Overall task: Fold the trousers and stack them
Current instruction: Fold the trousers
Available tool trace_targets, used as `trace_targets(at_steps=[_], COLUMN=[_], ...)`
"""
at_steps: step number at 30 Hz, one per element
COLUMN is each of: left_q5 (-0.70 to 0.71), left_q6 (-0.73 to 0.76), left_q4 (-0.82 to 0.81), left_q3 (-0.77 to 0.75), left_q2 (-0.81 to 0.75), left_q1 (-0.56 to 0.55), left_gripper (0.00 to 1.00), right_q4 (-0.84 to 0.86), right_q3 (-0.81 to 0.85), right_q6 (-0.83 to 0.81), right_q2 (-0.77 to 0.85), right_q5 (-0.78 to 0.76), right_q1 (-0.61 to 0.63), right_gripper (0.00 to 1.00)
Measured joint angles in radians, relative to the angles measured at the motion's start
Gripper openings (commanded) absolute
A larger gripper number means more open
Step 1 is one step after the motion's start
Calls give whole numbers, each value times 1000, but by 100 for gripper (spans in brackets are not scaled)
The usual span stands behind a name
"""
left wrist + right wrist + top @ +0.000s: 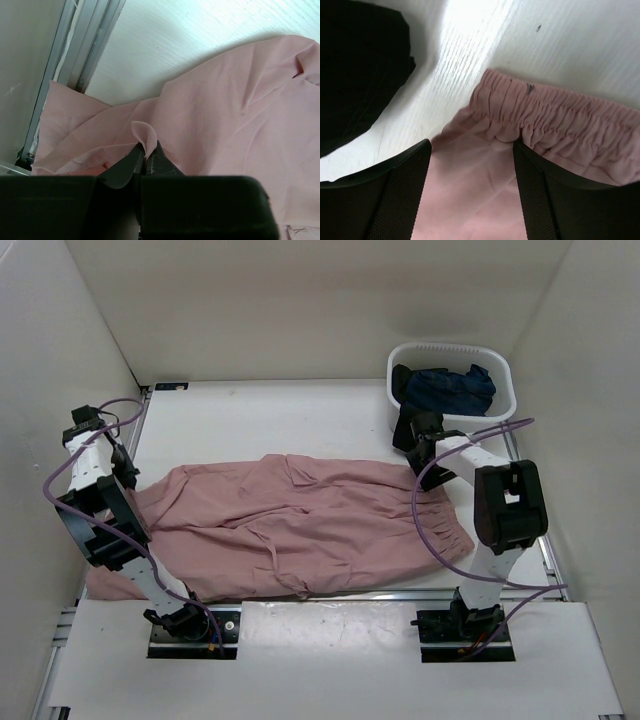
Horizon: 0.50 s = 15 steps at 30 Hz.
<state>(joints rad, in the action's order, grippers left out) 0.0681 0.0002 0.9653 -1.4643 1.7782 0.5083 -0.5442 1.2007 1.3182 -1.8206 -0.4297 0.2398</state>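
The dusty-pink trousers (300,520) lie spread across the table, with the gathered waistband (560,120) at the right and the legs running left. My left gripper (128,478) is at the trousers' left end. In the left wrist view it (146,152) is shut on a small raised fold of the pink fabric (240,110). My right gripper (425,455) is at the far right corner of the trousers. In the right wrist view it (471,145) is open, with its fingers (410,185) either side of pink cloth (470,200) just below the waistband corner.
A white basket (500,370) holding dark navy garments (450,388) stands at the back right, close behind my right gripper. A dark shape (360,65) fills the upper left of the right wrist view. A metal rail (85,45) runs along the table's left edge, next to the wall.
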Motion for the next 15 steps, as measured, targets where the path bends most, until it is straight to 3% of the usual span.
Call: trace_targets(at_steps=[3, 5, 6, 7, 8, 9, 15], left_q5=[0, 0, 0, 0, 0, 1, 12], left_q6=[0, 0, 0, 0, 0, 0, 0], left_q4=[1, 3, 4, 5, 5, 5, 20], left_q3=[1, 1, 1, 1, 1, 1, -23], left_q2=[0, 0, 0, 0, 0, 0, 0], left_q1=[0, 0, 0, 0, 0, 0, 17], left_gripper=[14, 14, 14, 14, 14, 14, 14], right_q4=[5, -8, -20, -42, -56, -61, -56], right_q3=[7, 37, 56, 79, 100, 111, 84], right_q6=[11, 11, 8, 1, -10, -11, -24], right_q2=[-37, -58, -77, -95, -111, -124, -100], right_q5=[-1, 1, 5, 9, 13, 18, 48], right_q1=[-11, -16, -20, -25, -30, -35, -62], right_gripper=[72, 61, 52, 26, 10, 0, 0])
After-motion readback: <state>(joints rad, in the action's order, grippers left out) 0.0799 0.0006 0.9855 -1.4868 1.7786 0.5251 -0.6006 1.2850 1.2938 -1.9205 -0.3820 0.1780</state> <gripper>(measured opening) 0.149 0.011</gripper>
